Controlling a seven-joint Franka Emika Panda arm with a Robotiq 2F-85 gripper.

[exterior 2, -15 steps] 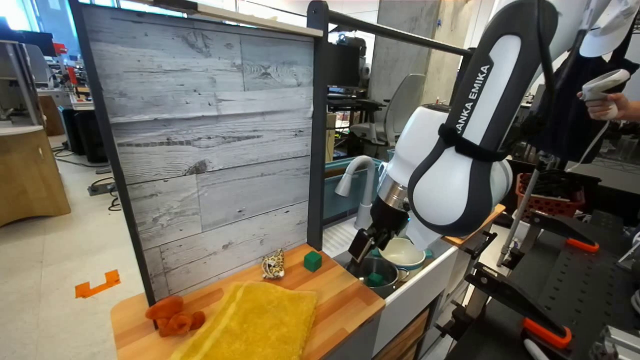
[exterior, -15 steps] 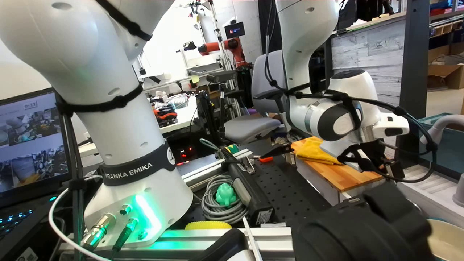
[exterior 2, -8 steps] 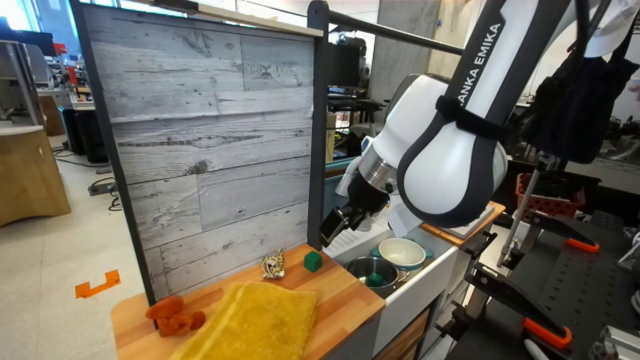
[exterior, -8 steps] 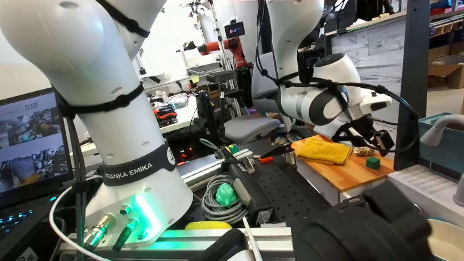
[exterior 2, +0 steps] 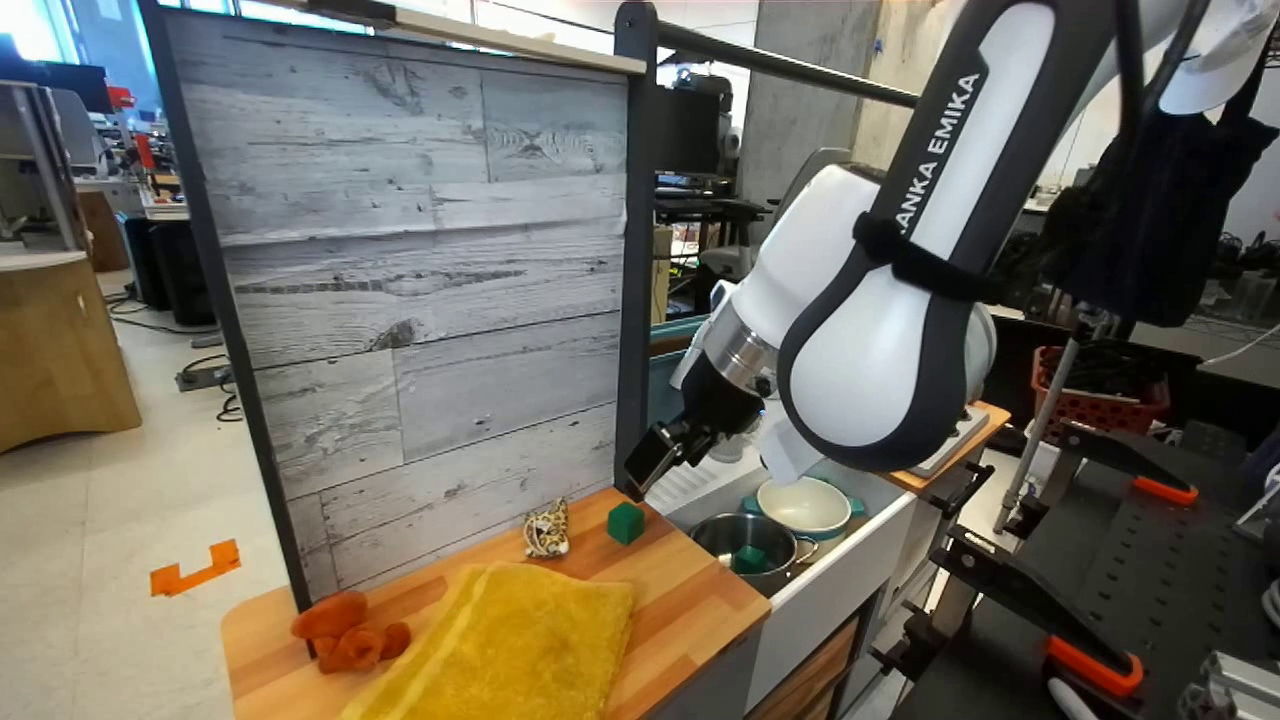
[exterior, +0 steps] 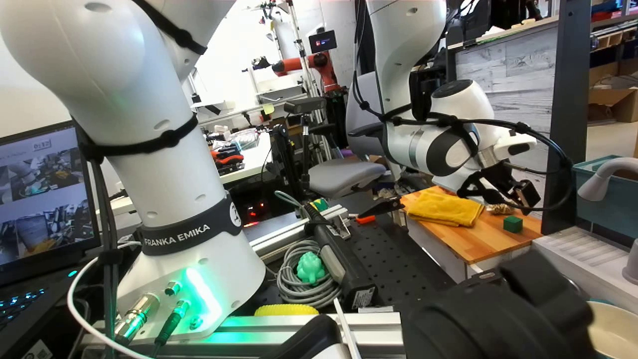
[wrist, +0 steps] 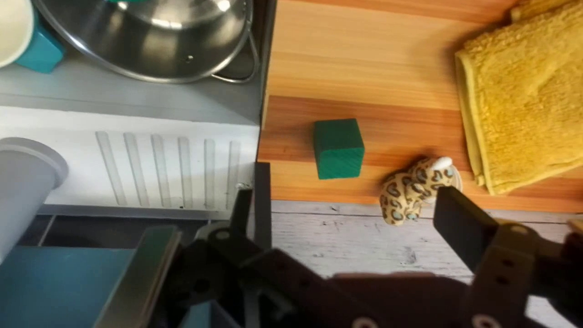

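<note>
My gripper (wrist: 348,205) is open with nothing between its fingers. It hangs above the wooden counter's back edge in both exterior views (exterior: 526,194) (exterior 2: 648,470). A green block (wrist: 339,148) sits on the counter, nearest to the gripper and apart from it; it shows in both exterior views (exterior: 513,224) (exterior 2: 626,522). A leopard-print toy (wrist: 396,198) lies beside it and is partly covered by the right finger in the wrist view. A folded yellow towel (wrist: 524,95) lies farther along the counter. A steel pot (exterior 2: 708,545) in the sink holds another green block (exterior 2: 750,560).
A cream bowl with teal handles (exterior 2: 803,505) stands beside the pot. A grey faucet (exterior: 605,177) and a dark post (exterior 2: 634,250) rise near the gripper. A wood-print panel (exterior 2: 420,260) backs the counter. An orange plush (exterior 2: 350,635) lies at the counter's far end.
The gripper has moved from over the pot in the sink to above the counter near the green block, mostly in the first half second. It has since lowered slightly. The objects have not moved.
</note>
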